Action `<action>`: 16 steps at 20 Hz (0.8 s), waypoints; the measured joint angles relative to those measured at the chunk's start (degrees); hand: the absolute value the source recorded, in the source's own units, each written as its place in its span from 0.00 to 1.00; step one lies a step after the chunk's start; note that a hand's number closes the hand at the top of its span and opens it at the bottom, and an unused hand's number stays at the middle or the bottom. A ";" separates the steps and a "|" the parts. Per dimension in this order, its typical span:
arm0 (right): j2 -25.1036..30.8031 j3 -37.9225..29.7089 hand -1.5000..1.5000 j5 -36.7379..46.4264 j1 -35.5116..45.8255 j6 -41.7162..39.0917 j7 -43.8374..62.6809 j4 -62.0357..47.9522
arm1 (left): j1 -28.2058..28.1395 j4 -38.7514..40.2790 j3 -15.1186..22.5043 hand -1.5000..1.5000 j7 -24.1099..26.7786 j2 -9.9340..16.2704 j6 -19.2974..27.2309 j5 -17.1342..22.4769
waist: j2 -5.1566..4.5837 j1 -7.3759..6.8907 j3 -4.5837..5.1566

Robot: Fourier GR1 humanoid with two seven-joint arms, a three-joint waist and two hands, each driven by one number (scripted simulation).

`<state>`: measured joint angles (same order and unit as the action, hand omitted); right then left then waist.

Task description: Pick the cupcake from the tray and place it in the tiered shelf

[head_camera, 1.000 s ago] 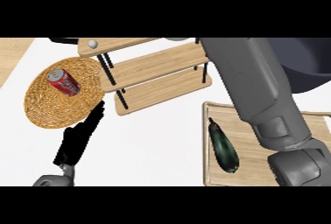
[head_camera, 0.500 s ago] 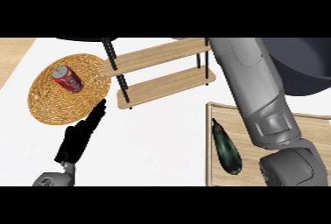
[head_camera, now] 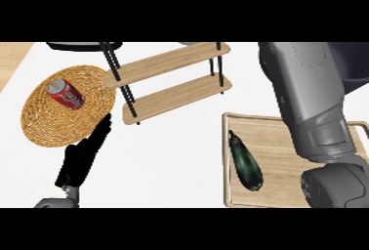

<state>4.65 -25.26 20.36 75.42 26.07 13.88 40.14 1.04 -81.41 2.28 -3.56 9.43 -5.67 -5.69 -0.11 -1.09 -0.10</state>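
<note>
White counter (head_camera: 173, 156), left hand (head_camera: 85, 155) flat, fingers straight toward woven mat (head_camera: 43, 122)

Tiered shelf (head_camera: 173, 78) beside woven mat (head_camera: 51, 122) bearing red can (head_camera: 65, 93); dark vegetable (head_camera: 245, 163) on tray (head_camera: 277, 129).

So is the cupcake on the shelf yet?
Most likely yes. Both visible boards of the tiered shelf are bare, but the top board is out of view. No cupcake shows; the right forearm covers part of the tray, beside a dark green vegetable. The left hand rests open at the lower left. Picking and placing both look done.
</note>
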 measured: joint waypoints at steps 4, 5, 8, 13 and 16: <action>4.51 -1.27 0.00 0.33 -4.00 2.01 2.43 3.17 | -1.17 -0.22 -1.10 0.50 0.33 0.61 -0.52 0.90 | 0.40 1.27 0.01; 5.91 -1.36 0.00 0.32 -5.35 1.24 3.68 4.36 | -1.69 -0.29 -0.98 0.50 0.39 0.19 0.03 0.63 | 0.55 1.72 -0.03; 10.14 -1.95 0.00 -1.33 -10.25 -3.21 5.53 9.30 | -2.28 -0.63 -1.31 0.50 0.53 0.30 0.20 0.57 | 0.70 2.25 -0.06; 15.17 -2.66 0.00 -6.07 -19.81 -12.44 6.80 20.18 | -2.42 -1.23 -1.31 0.50 -0.40 0.20 0.31 0.25 | 0.69 2.40 -0.04; 18.30 -3.32 0.00 -8.93 -25.18 -17.60 7.02 25.51 | -2.18 -0.85 -1.76 0.50 0.06 0.34 -0.03 0.46 | 0.58 2.17 -0.05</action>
<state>22.95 -28.58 11.43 50.23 8.46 20.91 65.65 -1.14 -82.26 0.52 -3.49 9.77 -5.70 -5.23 0.48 1.08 -0.15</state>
